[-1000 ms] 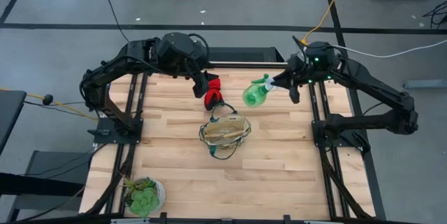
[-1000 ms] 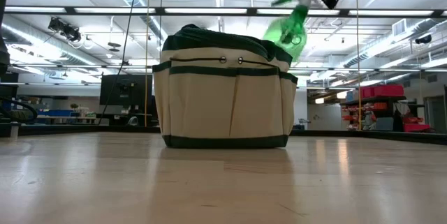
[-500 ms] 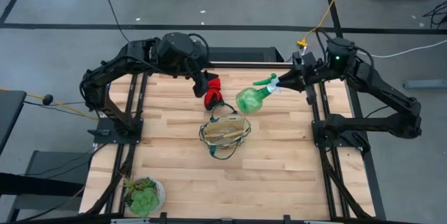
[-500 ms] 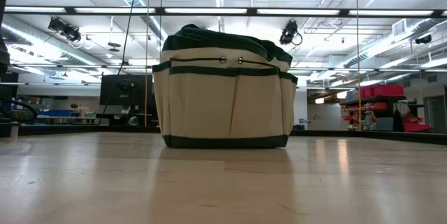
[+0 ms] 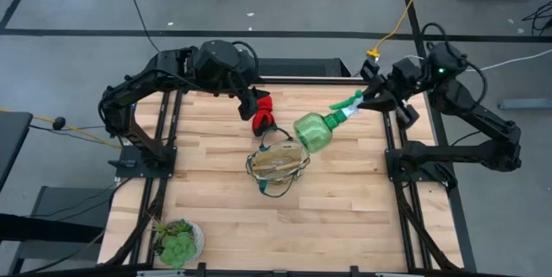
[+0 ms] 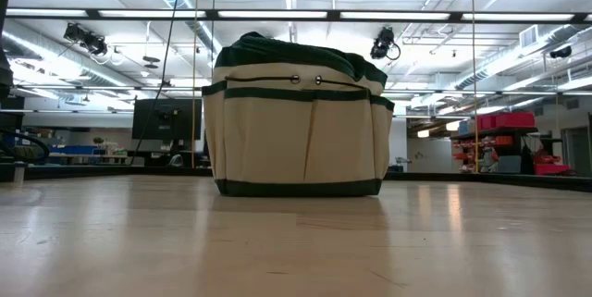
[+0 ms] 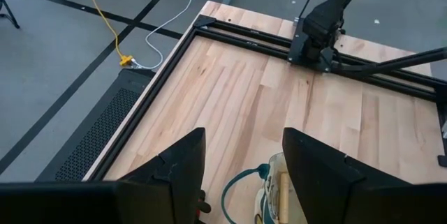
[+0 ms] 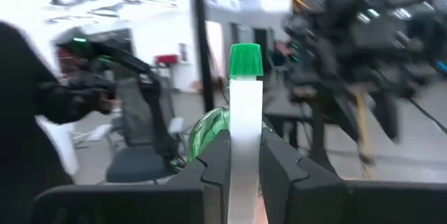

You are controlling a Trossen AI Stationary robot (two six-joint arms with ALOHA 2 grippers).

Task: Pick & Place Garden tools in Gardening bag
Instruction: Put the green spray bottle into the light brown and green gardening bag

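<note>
Right now your right gripper (image 5: pixel 359 104) is clamped on the white nozzle end of the green spray bottle (image 5: pixel 313 130), carried in the air above the table (image 5: pixel 345 199). From the high view the bottle's round green body points toward the middle of the table and sits just beside the gardening bag (image 5: pixel 278 163), at the bag's far right edge. In the right wrist view you can see the 2 dark fingers (image 8: pixel 213 165) pressed against either side of the white nozzle neck (image 8: pixel 244 147), with its green cap above and the green body behind.

The gardening bag stands upright near the table's centre, tan fabric with a dark green rim; its green loop handles spread out on both sides. In the low view the bag (image 6: pixel 296 117) fills the middle and no bottle shows above it.

Your left gripper (image 5: pixel 251 104) hangs over the far edge of the table, just beside the red-and-black glove bundle (image 5: pixel 261 113), which lies close to the bag's far side. In the left wrist view its 2 fingers (image 7: pixel 183 161) stand apart with nothing between them, and a green handle loop of the bag (image 7: pixel 241 189) shows below.

A leafy green plant in a white pot (image 5: pixel 178 241) sits at the near left corner of the table, well apart from the bag.
</note>
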